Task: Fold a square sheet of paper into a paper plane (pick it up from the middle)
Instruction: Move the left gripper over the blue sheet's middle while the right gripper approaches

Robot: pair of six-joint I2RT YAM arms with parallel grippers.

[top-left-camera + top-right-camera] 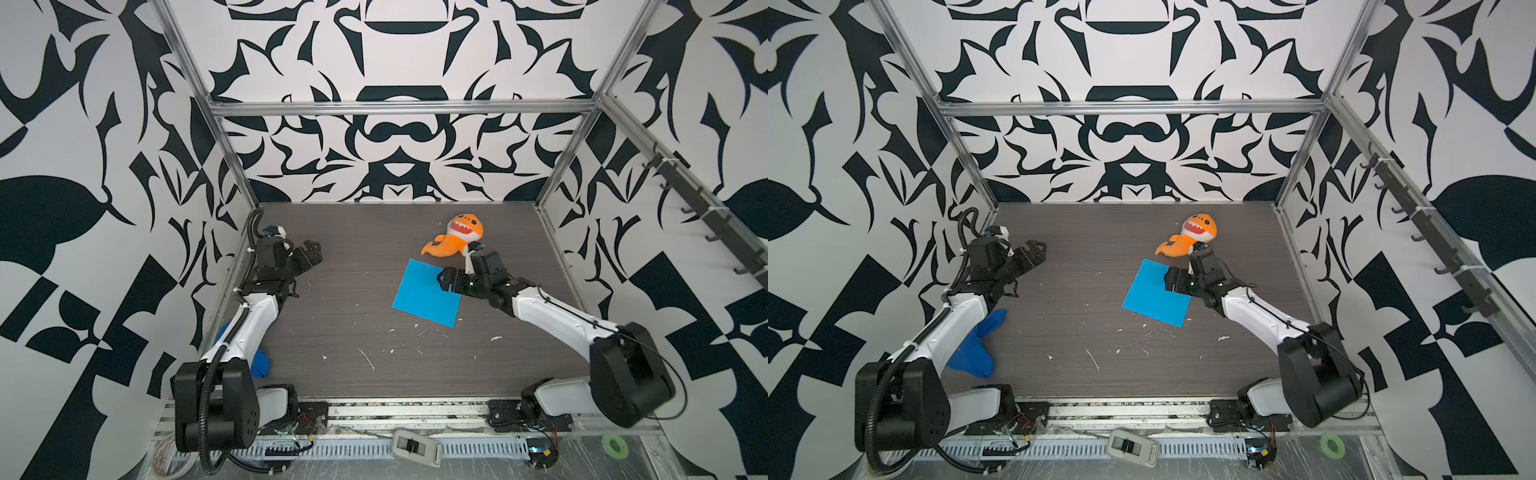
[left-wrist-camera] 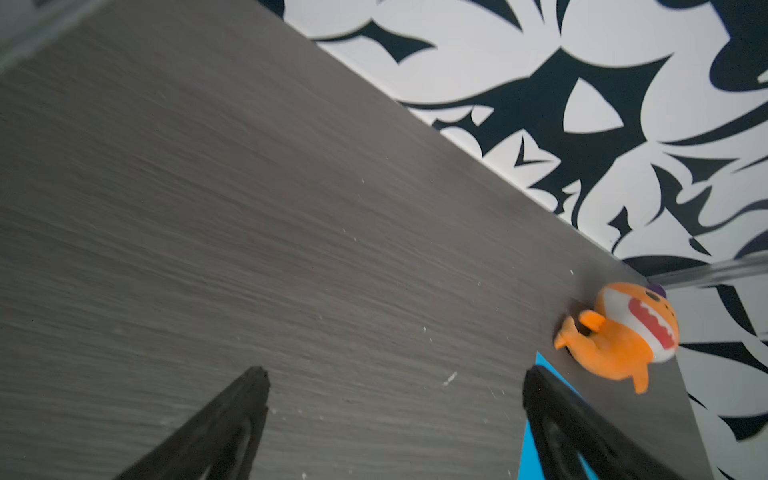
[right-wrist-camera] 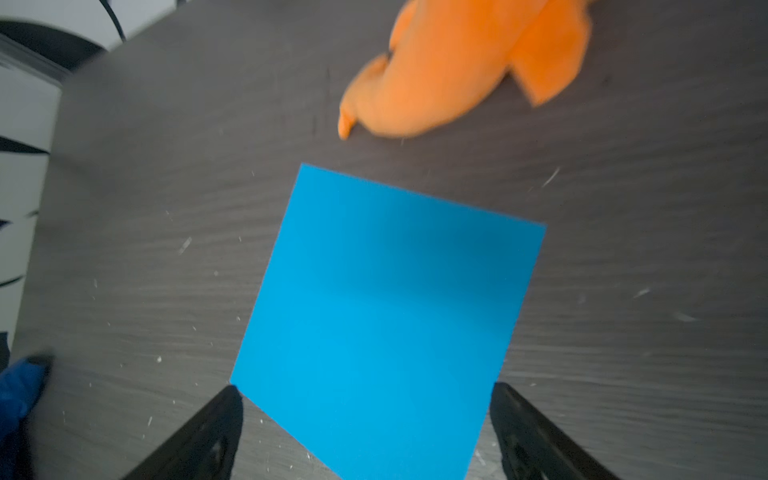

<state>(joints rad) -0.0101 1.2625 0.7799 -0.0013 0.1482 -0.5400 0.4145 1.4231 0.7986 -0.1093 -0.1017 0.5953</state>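
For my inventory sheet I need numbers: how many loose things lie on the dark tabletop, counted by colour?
Bright blue: 1, the square sheet of paper
Dark blue: 1, a soft-looking object near the left edge
Orange: 1, the shark plush
Total: 3

The right hand (image 1: 443, 280) hides a corner of the blue sheet (image 1: 422, 295).
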